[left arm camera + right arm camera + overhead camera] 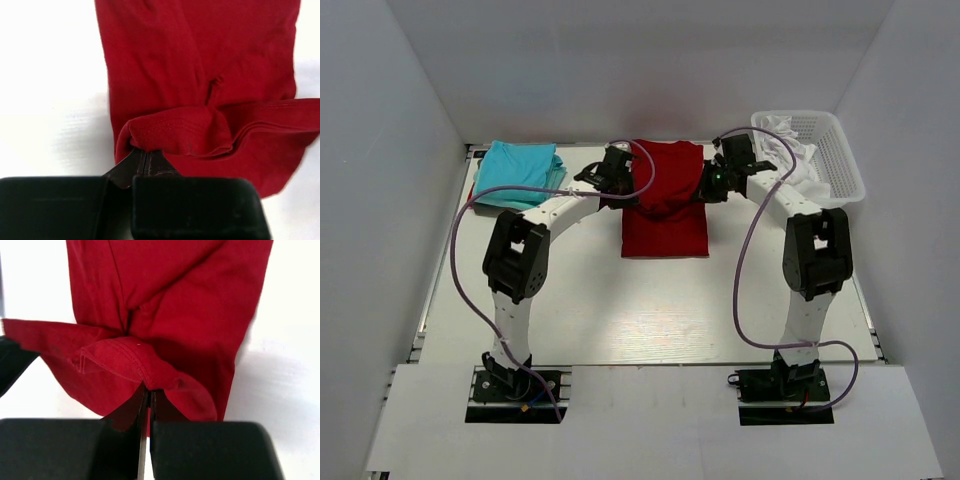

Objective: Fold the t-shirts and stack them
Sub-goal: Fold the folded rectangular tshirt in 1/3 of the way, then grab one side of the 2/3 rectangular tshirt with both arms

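Observation:
The dark red t-shirt (665, 205) lies as a long strip at the back centre of the table, its middle lifted. My left gripper (618, 178) is shut on the shirt's left side, about midway along; in the left wrist view (143, 152) the hem (175, 131) bunches over the closed jaws. My right gripper (708, 183) is shut on the right side, about midway along; in the right wrist view (150, 390) a stitched hem (120, 357) folds over the jaws. Folded turquoise t-shirts (520, 172) lie stacked at the back left.
A white mesh basket (840, 165) with white cloth (782, 138) in it stands at the back right. Grey walls enclose the table on three sides. Purple cables loop from both arms.

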Motion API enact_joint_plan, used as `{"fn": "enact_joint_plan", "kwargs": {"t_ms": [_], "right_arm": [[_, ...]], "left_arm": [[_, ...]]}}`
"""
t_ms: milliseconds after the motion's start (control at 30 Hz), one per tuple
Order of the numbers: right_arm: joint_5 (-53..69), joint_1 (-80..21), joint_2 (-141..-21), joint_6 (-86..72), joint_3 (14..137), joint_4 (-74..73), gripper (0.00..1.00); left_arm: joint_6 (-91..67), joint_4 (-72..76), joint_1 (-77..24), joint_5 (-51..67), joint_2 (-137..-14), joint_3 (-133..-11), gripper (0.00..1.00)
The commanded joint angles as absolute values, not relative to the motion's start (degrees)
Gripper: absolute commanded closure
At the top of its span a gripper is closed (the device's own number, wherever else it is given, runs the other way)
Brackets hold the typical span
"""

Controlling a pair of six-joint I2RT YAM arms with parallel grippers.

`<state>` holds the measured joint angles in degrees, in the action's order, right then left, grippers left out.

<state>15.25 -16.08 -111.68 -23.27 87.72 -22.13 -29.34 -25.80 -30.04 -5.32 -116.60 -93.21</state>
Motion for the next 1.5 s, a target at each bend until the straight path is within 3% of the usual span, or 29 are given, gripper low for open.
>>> {"fn": "enact_joint_plan", "kwargs": {"t_ms": [0, 33, 67, 100, 133, 167, 200, 233, 267, 333, 400, 467, 700, 900, 1100, 1267, 1433, 1467], "right_arm": [[17.58, -15.47, -113.55, -21.18, 92.02, -20.83, 1.0], [17.58, -15.21, -115.38, -21.01, 93.15, -20.39, 1.0], [17.23, -14.68, -115.92, -21.18, 93.77, -20.65, 0.98], [16.79, -14.59, -116.62, -21.62, 94.56, -20.83, 0.89], [16.96, -13.98, -118.55, -21.1, 98.57, -21.18, 0.76], [16.79, -13.63, -120.83, -21.09, 100.53, -23.7, 0.5], [16.44, -13.71, -121.81, -20.75, 102.55, -24.69, 0.39], [16.7, -13.1, -124.08, -20.31, 108.31, -26.44, 0.19], [16.44, -12.92, -125.75, -20.3, 109.85, -28.11, 0.1], [18.44, -12.74, -127.09, -19.69, 113.99, -30.49, 0.1], [18.89, -12.74, -124.46, -19.25, 109.99, -31.03, 0.1], [20.48, -12.83, -118.7, -19.59, 105.32, -27.71, 0.1], [21.88, -12.57, -100.57, -19.6, 71.52, -20.4, 0.1], [22.06, -12.57, -96.24, -18.29, 61.09, -18.28, 0.1], [24.08, -12.65, -100.8, -16.61, 61.78, -18.02, 0.1], [24.35, -12.66, -103.1, -17.75, 62.75, -16.61, 0.17], [23.99, -12.74, -105.72, -18.54, 62.58, -15.91, 0.28], [24.08, -12.66, -106.17, -18.81, 62.67, -15.56, 0.32]], "left_arm": [[-28.39, -23.38, -28.84, -5.71, -116.28, -95.89, 1.0], [-29.78, -23.38, -28.22, -6.41, -118.19, -96.76, 0.99], [-29.79, -24.42, -28.21, -6.42, -119.26, -99.12, 0.71], [-29.79, -25.22, -27.34, -6.42, -120.57, -100.97, 0.5], [-29.79, -26.36, -26.55, -6.42, -121.89, -102.99, 0.31], [-29.79, -28.19, -26.54, -6.42, -125.12, -107.97, 0.17], [-28.75, -29.34, -25.93, -5.55, -126.9, -110.98, 0.01], [-28.04, -30.75, -25.32, -4.58, -128.48, -113.88, 0.01], [-27.34, -33.63, -25.31, -3.7, -129.98, -119.65, 0.01], [-27.33, -36.64, -24.7, -2.3, -132.1, -123.82, 0.01], [-27.33, -37.35, -24.7, -1.58, -130.79, -122.27, 0.01], [-27.33, -35.25, -24.7, 0.26, -124.83, -112.98, 0.01], [-27.33, -27.96, -26.71, 6.84, -106.99, -82.05, 0.01], [-28.48, -21.45, -26.72, 14.06, -104.68, -69.98, 0.01], [-28.48, -19.51, -26.72, 13.46, -106.61, -67.94, 0.23], [-27.95, -18.37, -27.33, 12.93, -108.81, -67.94, 0.6], [-29.17, -17.23, -29.0, 10.47, -109.42, -66.27, 0.66], [-29.18, -17.23, -29.0, 10.46, -109.95, -66.27, 0.72]]}}
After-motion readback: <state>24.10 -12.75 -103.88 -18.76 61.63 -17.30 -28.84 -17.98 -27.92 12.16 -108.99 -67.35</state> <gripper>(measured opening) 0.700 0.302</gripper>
